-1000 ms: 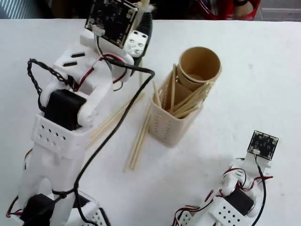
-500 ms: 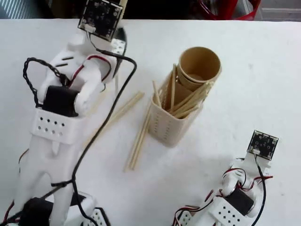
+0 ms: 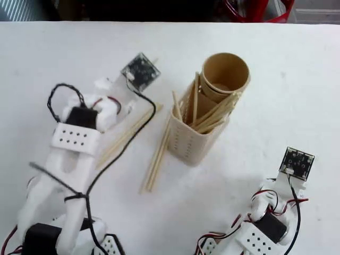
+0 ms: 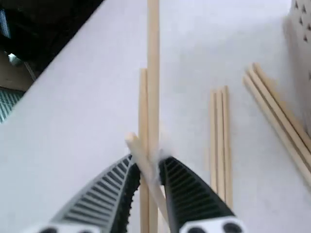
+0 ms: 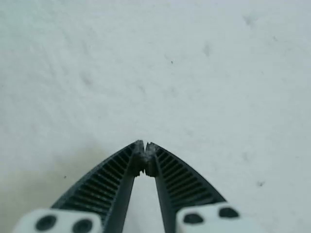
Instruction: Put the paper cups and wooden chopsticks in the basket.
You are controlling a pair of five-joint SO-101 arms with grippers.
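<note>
A cream perforated basket (image 3: 192, 142) stands mid-table with a brown paper cup (image 3: 225, 75) and several wooden chopsticks (image 3: 212, 114) leaning in it. More chopsticks lie on the table left of it: a pair (image 3: 127, 134) under the left arm (image 3: 79, 133) and a bundle (image 3: 155, 159) against the basket's side. In the left wrist view my left gripper (image 4: 146, 162) is above the table, shut on two or three chopsticks (image 4: 153, 73) that cross between its fingers. My right gripper (image 5: 145, 158) is shut with nothing in it, over bare table at the front right.
Other loose chopsticks (image 4: 219, 136) and a longer bundle (image 4: 277, 116) lie beside the left gripper, near the basket wall (image 4: 302, 19). The right arm (image 3: 276, 212) sits folded at the front right. Dark clutter lines the table's far edge.
The left arm has come down from a raised pose and swung toward the basket, still above the table. The right arm has not moved.
</note>
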